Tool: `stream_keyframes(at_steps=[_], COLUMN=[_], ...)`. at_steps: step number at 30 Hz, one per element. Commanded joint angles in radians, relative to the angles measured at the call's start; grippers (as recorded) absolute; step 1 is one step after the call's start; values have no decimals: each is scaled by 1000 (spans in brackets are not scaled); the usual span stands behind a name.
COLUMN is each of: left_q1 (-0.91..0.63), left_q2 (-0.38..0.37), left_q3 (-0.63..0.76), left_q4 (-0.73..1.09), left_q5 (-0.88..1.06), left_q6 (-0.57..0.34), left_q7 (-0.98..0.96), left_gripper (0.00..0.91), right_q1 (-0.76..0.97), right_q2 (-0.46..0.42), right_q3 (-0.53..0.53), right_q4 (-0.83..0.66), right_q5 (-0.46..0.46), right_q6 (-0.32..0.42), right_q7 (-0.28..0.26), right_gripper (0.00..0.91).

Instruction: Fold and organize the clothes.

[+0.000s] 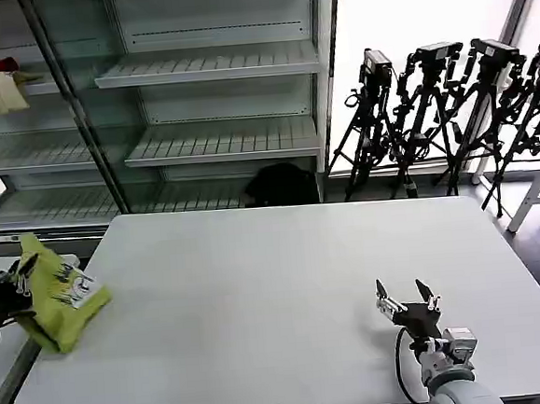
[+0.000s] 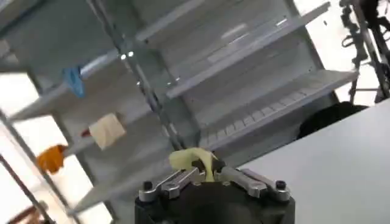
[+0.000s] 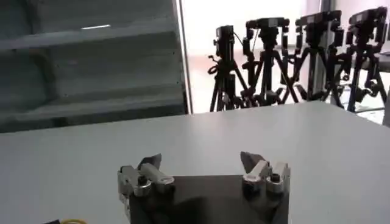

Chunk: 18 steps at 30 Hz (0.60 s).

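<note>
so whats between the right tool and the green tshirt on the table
Nothing: in the head view, bare white table separates the right tool from the lime-green t-shirt in the left tool.

Lime-green t-shirt [image 1: 58, 298], held up in the left gripper (grey-and-white print), at the table's nine o'clock edge.

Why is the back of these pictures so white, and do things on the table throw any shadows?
Head view: window behind the tripods is blown out white; the right pincer throws a faint soft shadow on the table. Left wrist view: left pincer, shut on the t-shirt, looks dark against pale shelves. Right wrist view: tripods stand silhouetted.
</note>
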Motion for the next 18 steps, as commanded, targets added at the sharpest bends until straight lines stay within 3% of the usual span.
stream_keyframes(at_steps=[1,4,7,12,18], left_q1=[129,148,143,88,37], left_q2=[-118,-292,-376,-409,-386], left_q3=[320,521,636,731,781], left_q4=[-193,-103,-5,-3,-74], left_q5=[524,742,847,786,479], left_q6=[-95,-188,-243,-222,-101], left_q7=[3,-31,-68,-113,-162], left_gripper=[0,0,0,0,10], right_q1=[-18,-31,-42,-43,-29], right_q2=[-5,-13,-23,-27,-15], right_q3=[15,23,36,46,22], right_q4=[-27,-45,-51,-44,-11], right_q5=[13,16,27,32,10], right_q6=[32,49,56,55,35], right_q7=[0,2,2,1,-8], right_gripper=[907,907,907,907,907])
